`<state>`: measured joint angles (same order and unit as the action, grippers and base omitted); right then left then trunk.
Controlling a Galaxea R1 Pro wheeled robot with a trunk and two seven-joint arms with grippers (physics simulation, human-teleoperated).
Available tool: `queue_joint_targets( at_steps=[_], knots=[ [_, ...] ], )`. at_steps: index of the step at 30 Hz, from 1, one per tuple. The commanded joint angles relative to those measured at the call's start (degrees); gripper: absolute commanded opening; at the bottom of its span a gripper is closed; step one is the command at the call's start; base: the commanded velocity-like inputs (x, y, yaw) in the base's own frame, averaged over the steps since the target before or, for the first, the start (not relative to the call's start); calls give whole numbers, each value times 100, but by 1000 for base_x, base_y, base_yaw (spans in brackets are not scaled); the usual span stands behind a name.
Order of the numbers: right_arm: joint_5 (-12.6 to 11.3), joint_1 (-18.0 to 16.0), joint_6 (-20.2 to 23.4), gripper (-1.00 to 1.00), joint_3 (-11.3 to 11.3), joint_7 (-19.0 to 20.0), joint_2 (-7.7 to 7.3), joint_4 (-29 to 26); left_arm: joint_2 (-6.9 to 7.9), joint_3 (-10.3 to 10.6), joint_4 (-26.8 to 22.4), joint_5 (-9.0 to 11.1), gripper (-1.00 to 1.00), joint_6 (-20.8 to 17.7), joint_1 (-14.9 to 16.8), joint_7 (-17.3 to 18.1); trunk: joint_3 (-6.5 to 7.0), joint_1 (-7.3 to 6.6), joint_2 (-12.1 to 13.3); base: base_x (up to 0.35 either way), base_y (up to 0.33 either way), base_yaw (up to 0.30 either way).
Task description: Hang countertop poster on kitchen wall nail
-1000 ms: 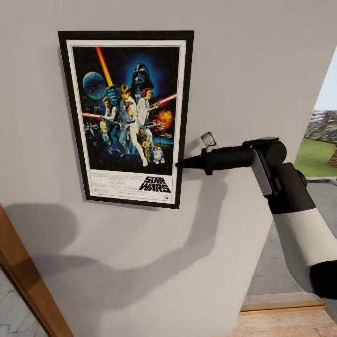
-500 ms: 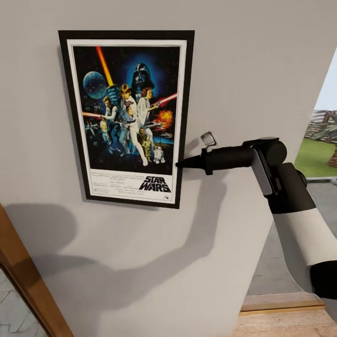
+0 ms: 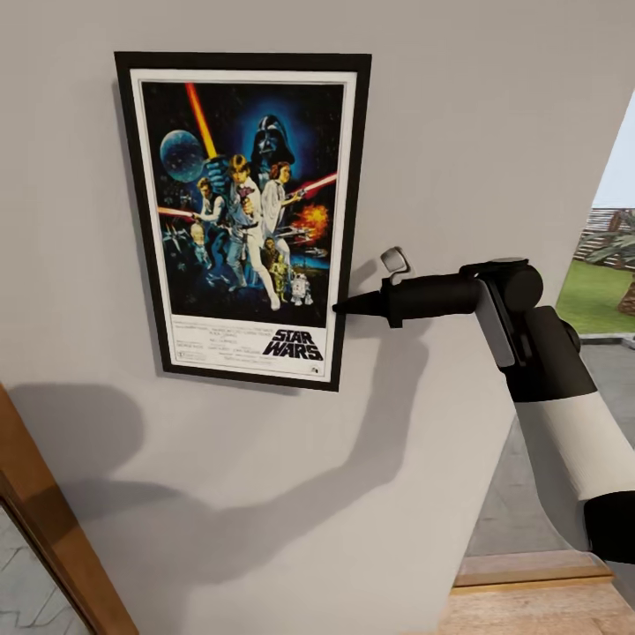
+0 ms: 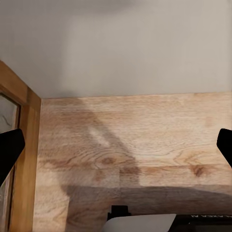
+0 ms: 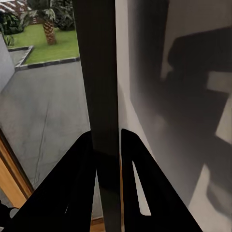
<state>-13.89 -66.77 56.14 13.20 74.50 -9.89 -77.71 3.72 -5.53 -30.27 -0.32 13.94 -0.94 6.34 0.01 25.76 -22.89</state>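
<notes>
While the right gripper (image 5: 107, 145) pinches the poster's (image 3: 247, 216) right edge, fingers pressed together on the frame, the poster lies flat against the wall (image 3: 459, 132), upright, extending away from the fingertips. No nail visible. Judgement: confirm it hangs before releasing; open slowly, withdraw straight. Left gripper (image 4: 116, 145) spread, empty, over the floor (image 4: 145, 145).

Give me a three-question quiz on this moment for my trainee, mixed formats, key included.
1. True or false: the poster lies flat on a countertop.
2. Which edge of the poster does the right gripper pinch? A. top B. right C. bottom
3. Fill in: in the left wrist view, the left gripper has its fingers spread over a wooden ____.

Key:
1. False; it is upright against the grey wall.
2. B; in the right wrist view the fingers close on the black frame.
3. floor
</notes>
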Motion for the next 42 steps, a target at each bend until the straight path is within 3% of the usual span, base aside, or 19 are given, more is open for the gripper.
queue_joint_targets(
  at_steps=[1, 42],
  knots=[
    [-26, -3, 42, -100, 7, 3, -3, 1, -4, -36, -5, -3, 100, 3, -3, 52, -1, 2, -3, 0, 0, 0],
    [-35, 80, 28, -100, -81, -30, 13, -38, -8, -38, -17, -15, 100, 30, -3, 43, -1, 2, -3, 9, 0, 0]
  ],
)
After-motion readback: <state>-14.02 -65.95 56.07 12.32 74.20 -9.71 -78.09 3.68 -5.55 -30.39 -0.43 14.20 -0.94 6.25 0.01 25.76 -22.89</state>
